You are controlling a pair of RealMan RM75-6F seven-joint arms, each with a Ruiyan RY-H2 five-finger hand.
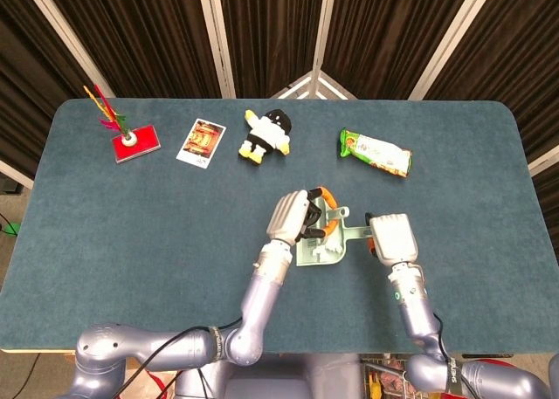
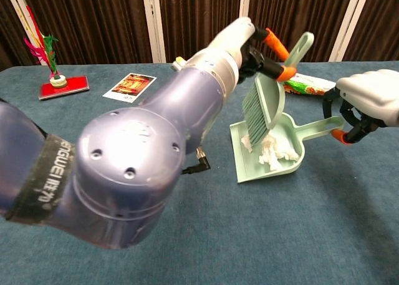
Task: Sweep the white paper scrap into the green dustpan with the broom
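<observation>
The white paper scrap (image 2: 275, 154) lies inside the green dustpan (image 2: 240, 155), against its back wall. My left hand (image 2: 250, 47) grips the pale green broom (image 2: 269, 99) by its handle. The bristles (image 2: 254, 118) hang over the pan, touching the scrap. My right hand (image 2: 371, 101) holds the dustpan's handle (image 2: 321, 126) at its end. In the head view my left hand (image 1: 296, 216) covers most of the dustpan (image 1: 325, 253), and my right hand (image 1: 393, 236) sits just to its right. The scrap is partly hidden in the head view.
A plush penguin (image 1: 265, 135), a picture card (image 1: 201, 141) and a red stand with feathers (image 1: 134, 141) lie along the table's far side. A green snack bag (image 1: 376, 152) lies beyond the dustpan. My left forearm (image 2: 156, 166) fills much of the chest view.
</observation>
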